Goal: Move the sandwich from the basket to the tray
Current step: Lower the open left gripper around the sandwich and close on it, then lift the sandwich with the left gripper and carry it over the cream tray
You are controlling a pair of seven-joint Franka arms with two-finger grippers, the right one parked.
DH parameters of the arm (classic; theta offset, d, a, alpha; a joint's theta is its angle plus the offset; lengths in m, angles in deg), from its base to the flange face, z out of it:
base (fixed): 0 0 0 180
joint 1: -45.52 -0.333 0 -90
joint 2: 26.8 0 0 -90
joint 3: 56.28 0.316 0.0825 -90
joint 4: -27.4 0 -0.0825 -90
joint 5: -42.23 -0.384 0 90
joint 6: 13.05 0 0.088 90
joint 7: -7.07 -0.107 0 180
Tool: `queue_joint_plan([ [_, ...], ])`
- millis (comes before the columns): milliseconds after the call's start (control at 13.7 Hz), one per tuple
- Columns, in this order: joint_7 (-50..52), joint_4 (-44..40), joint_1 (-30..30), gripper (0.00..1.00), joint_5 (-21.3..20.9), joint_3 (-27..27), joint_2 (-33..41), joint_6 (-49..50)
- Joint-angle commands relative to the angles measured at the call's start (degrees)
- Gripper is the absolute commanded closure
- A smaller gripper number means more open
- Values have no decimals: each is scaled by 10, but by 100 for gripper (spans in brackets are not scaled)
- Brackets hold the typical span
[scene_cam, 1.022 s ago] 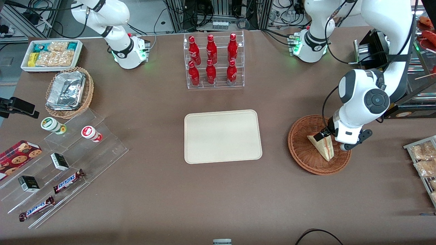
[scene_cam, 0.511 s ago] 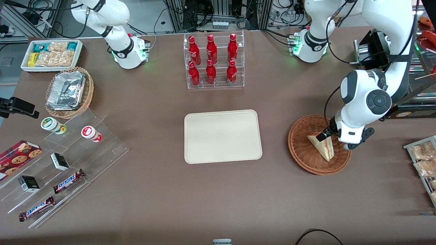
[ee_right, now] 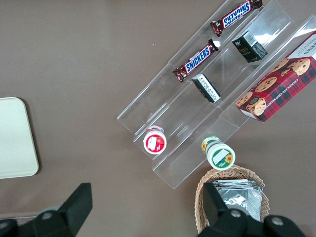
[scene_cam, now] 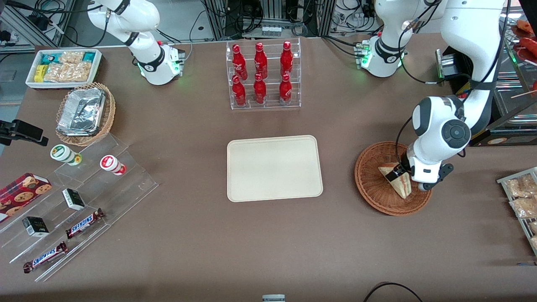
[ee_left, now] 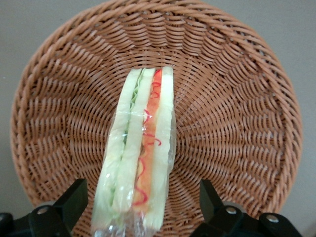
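Observation:
The sandwich (scene_cam: 402,187), a pale wedge in clear wrap with red and yellowish filling, lies in the reddish-brown wicker basket (scene_cam: 372,189) toward the working arm's end of the table. My left gripper (scene_cam: 401,173) is low over the sandwich, open, with a finger on each side of it and not touching. In the left wrist view the sandwich (ee_left: 143,158) sits between the two black fingers (ee_left: 74,200) with a gap on each side, on the basket's weave (ee_left: 237,98). The cream tray (scene_cam: 275,167) lies empty at the table's middle, beside the basket, and its edge shows in the right wrist view (ee_right: 15,138).
A clear rack of red bottles (scene_cam: 262,75) stands farther from the camera than the tray. A tray of snack packets (scene_cam: 520,197) lies at the working arm's table end. A tan basket with foil containers (scene_cam: 84,113) and acrylic steps with snacks (scene_cam: 75,201) lie toward the parked arm's end.
My left gripper has come down and shifted slightly toward the tray, settling astride the sandwich. The sandwich and basket have not moved.

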Motion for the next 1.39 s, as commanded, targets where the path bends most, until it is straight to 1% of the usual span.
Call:
queue_joint_plan([
  [0,13,0,0,3,-6,1,-7,-12],
  [146,10,3,0,76,-7,2,-5,-6],
  [219,7,4,0,100,-7,2,-3,-6],
  [292,7,5,0,100,-8,2,-1,1],
  [438,7,1,1,100,-29,2,8,29],
  [511,5,-4,0,100,-33,2,14,49],
  [657,-9,-43,3,100,-33,0,29,114],
  [803,-31,-106,7,100,-33,-2,28,192],
  [949,-58,-143,15,100,-31,-8,25,236],
  [1095,-83,-164,40,100,-26,-12,16,244],
  [1314,-85,-233,106,100,-24,-22,-35,273],
])
